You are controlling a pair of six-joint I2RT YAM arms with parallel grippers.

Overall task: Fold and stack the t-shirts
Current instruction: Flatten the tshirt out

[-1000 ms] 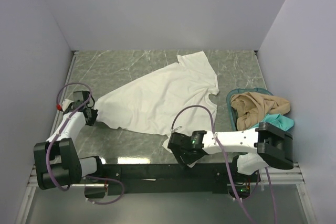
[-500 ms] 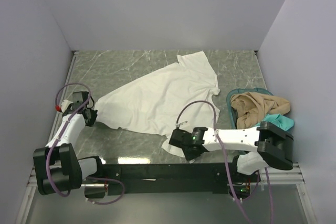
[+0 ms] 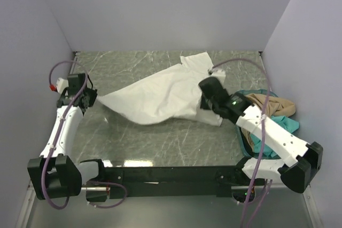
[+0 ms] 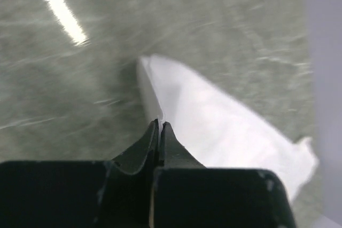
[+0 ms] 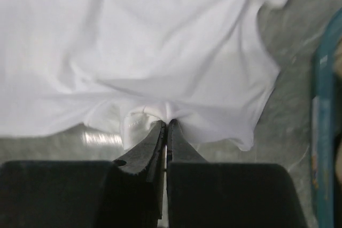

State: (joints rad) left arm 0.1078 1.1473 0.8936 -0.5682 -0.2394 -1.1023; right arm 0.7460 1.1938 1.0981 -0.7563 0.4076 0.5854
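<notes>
Colours: white t-shirt [image 3: 160, 97]; tan shirt [image 3: 267, 105]; teal shirt [image 3: 287, 125]; table [image 3: 160, 145] grey-green marble w/ white veins.

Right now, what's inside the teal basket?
A tan t-shirt and a teal t-shirt on its near side. The right arm crosses over the basket; anything beneath the shirts is hidden.

Plain pale lavender walls [image 3: 160, 9] on three sides, grey-green marbled tabletop [image 3: 160, 142] (glossy, white-veined), bright light strip [image 4: 59, 9] reflected on it

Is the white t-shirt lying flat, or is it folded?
Partly folded: the white t-shirt is doubled over and bunched, pinched by the left gripper and right gripper.
</notes>
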